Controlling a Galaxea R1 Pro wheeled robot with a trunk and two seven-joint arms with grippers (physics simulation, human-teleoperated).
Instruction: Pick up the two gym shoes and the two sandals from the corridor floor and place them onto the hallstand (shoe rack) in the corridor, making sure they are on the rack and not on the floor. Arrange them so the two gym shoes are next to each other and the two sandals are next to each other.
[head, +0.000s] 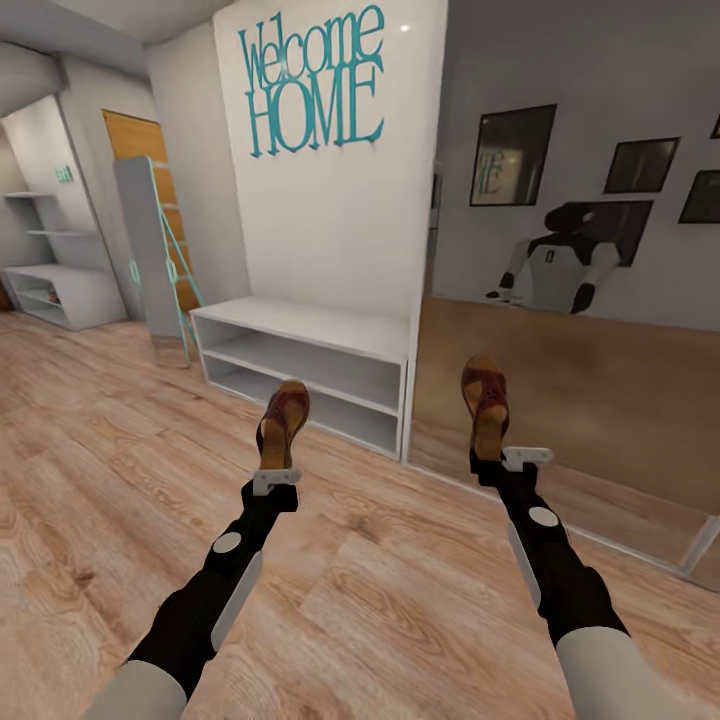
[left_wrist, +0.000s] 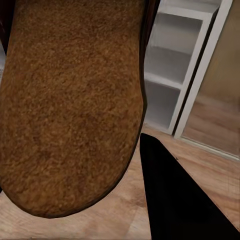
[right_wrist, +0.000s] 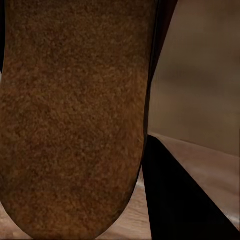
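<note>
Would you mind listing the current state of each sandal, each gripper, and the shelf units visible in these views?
Left sandal: held off the floor in the left gripper.
Right sandal: held off the floor in the right gripper.
Low white shelf unit: two open rows, nothing visible on them.
Hallstand: far down the corridor, no shoes visible on it.

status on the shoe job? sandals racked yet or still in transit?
In transit. Done: both sandals are off the floor. In hand: the left hand holds one sandal, the right hand holds the other sandal. The robot faces a plain white shelf unit; the grey hallstand stands far left down the corridor, something small and reddish on its lower shelf. Left: rack both sandals together, then the gym shoes.
</note>
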